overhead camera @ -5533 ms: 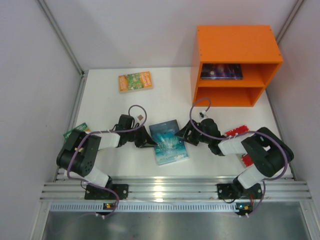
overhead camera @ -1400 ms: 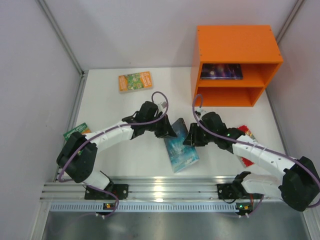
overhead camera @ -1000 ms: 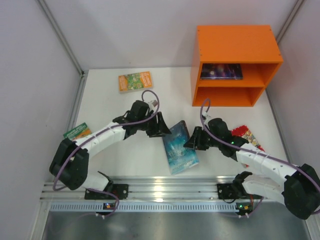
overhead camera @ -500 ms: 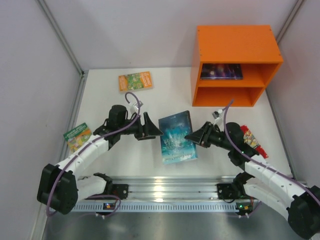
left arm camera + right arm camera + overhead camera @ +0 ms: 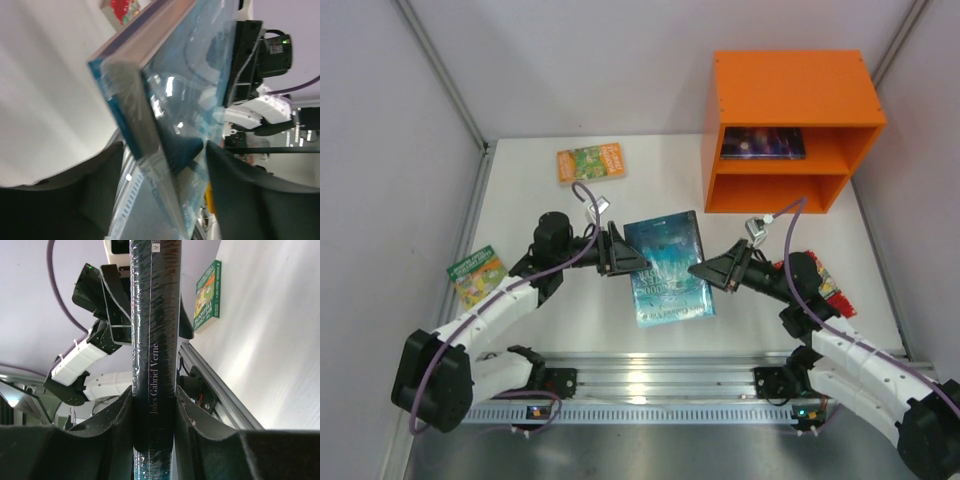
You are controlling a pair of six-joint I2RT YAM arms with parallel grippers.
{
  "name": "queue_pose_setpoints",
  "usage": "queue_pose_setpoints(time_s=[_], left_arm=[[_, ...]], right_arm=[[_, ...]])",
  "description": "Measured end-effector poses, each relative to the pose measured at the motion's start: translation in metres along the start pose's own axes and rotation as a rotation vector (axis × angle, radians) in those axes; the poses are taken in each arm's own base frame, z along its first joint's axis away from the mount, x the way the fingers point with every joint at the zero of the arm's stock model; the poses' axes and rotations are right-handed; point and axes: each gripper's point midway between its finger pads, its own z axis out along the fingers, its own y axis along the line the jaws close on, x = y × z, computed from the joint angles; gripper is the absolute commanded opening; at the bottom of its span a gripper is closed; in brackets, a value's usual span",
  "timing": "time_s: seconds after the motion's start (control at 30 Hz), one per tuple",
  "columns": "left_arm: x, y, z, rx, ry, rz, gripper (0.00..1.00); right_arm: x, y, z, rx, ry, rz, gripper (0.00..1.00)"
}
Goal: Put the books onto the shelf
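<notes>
Teal book [image 5: 668, 268]: right-wrist view shows right tool [image 5: 154, 395] clamping its spine; left tool [image 5: 162, 155] gapes.

- White table [image 5: 670, 190]: orange shelf [image 5: 790, 85] stands at far-right corner.
- Shelf's upper compartment: dk blue-purple book [image 5: 763, 143], flat.
- Orange-green book [image 5: 590, 162] flat on far side, well left of shelf.
- Green book [image 5: 476, 275] flat nr left edge.
- Red book [image 5: 828, 288] nr right edge, partly hidden.

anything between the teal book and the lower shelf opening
The right gripper's wrist camera does. The teal book, pinched by the right gripper, has that camera and bare table between it and the lower opening of the shelf. The left gripper straddles its other edge, on the side away from the shelf.
</notes>
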Motion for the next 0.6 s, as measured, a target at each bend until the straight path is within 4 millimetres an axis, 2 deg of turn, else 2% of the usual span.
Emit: queue_pose_setpoints(time_s=[0.07,0.1,0.13,0.23,0.4,0.6], left_arm=[[0.001,-0.009,0.002,0.040,0.003,0.001,0.43],[0.000,-0.014,0.003,0.058,0.003,-0.002,0.27],[-0.001,-0.019,0.004,0.076,0.004,-0.015,0.20],[-0.004,-0.029,0.002,0.136,0.001,-0.020,0.00],[0.004,-0.024,0.006,0.146,0.035,-0.053,0.00],[0.009,-0.024,0.006,0.156,0.068,-0.063,0.00]], right_arm=[[0.003,0.001,0.000,-0.005,0.019,-0.003,0.10],[0.005,0.001,-0.001,-0.007,0.027,-0.009,0.15],[0.005,0.000,-0.001,-0.008,0.028,-0.018,0.25],[0.004,-0.002,-0.002,-0.005,0.032,-0.052,0.40],[0.013,-0.013,-0.005,0.048,0.093,-0.115,0.44],[0.019,-0.016,-0.007,0.058,0.140,-0.151,0.41]])
